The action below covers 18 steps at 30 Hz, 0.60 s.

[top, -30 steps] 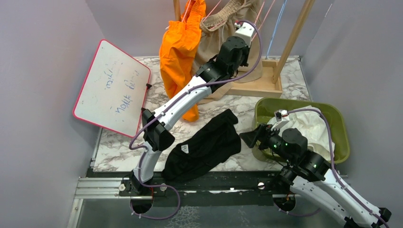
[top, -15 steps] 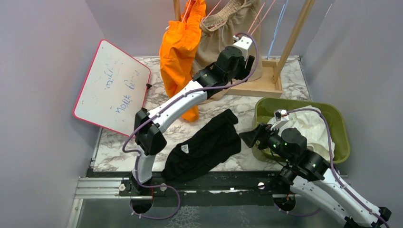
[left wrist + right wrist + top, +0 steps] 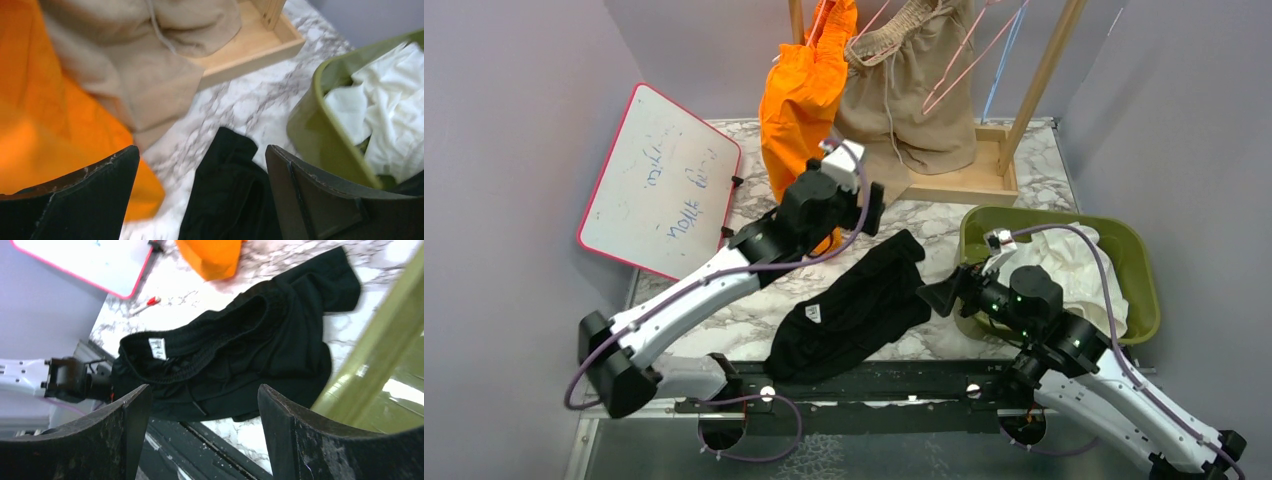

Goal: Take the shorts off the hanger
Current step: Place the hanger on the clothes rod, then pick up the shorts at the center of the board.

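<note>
Overall light: even, soft and bright across the top view, no single strong source showing.
Shadows: just a faint soft-edged one under the black shorts (image 3: 854, 310) on the marble table (image 3: 944, 215).
Glare: a pale sheen runs along the green bin wall (image 3: 370, 365); the whiteboard (image 3: 659, 185) is bright, not blown out.
White shorts (image 3: 385, 105): close to washed out, folds still readable.
Left wrist focus: soft in the background, the left gripper (image 3: 200, 152) fairly sharp at the bottom edge.
Right wrist focus: black fabric and its tag crisp, scuffs on the right gripper (image 3: 205, 390) visible.
Edges: the top view's walls lean outward.
</note>
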Available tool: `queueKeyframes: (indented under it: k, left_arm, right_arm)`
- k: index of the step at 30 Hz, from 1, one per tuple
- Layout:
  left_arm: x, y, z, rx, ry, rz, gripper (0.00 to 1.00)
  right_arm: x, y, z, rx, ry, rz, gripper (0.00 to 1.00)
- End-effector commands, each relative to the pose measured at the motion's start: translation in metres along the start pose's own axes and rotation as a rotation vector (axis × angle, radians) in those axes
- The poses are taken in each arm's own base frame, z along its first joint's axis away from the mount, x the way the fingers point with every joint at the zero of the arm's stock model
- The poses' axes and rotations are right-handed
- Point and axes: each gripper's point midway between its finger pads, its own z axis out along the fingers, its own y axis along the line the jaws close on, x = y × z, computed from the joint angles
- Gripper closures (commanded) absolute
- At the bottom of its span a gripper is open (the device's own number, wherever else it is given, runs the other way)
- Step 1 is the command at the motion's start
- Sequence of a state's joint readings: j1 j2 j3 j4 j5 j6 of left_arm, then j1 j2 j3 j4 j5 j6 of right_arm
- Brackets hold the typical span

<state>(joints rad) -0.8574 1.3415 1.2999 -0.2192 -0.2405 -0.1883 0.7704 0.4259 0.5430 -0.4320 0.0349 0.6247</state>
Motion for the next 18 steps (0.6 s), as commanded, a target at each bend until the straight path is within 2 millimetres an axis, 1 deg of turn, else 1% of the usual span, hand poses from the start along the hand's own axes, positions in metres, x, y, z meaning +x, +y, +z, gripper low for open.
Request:
queueKeyframes:
  k: [1,5,7,8,11,13,15,16,18]
  left_arm:
    - [0.04,0.039,-0.048,-0.12,-0.018,-0.057,0.01]
    - [0.094,0.076,-0.087,-0.246,0.052,-0.085,0.01]
    - [0.114,0.094,-0.103,-0.326,0.088,-0.103,0.01]
    - [0.121,0.102,-0.11,-0.366,0.103,-0.114,0.01]
    - [0.135,0.121,-0.127,-0.469,0.126,-0.154,0.01]
    - [0.135,0.125,-0.134,-0.498,0.15,-0.172,0.01]
    - [0.134,0.128,-0.135,-0.513,0.206,-0.149,0.01]
    - [0.134,0.132,-0.134,-0.526,0.228,-0.129,0.01]
    - [0.134,0.141,-0.132,-0.552,0.262,-0.094,0.01]
  right_arm:
    - [0.011,0.031,0.011,-0.175,0.091,-0.072,0.2]
    - [0.03,0.041,0.032,-0.216,0.226,-0.06,0.2]
    - [0.04,0.041,0.045,-0.204,0.287,-0.035,0.2]
    - [0.045,0.039,0.051,-0.175,0.305,-0.02,0.2]
    - [0.056,0.032,0.067,-0.04,0.311,-0.016,0.17]
    - [0.06,0.032,0.074,0.044,0.296,-0.03,0.15]
    - [0.066,0.034,0.081,0.113,0.287,-0.046,0.14]
    - [0.067,0.033,0.084,0.161,0.277,-0.051,0.13]
    - [0.07,0.037,0.092,0.212,0.272,-0.063,0.11]
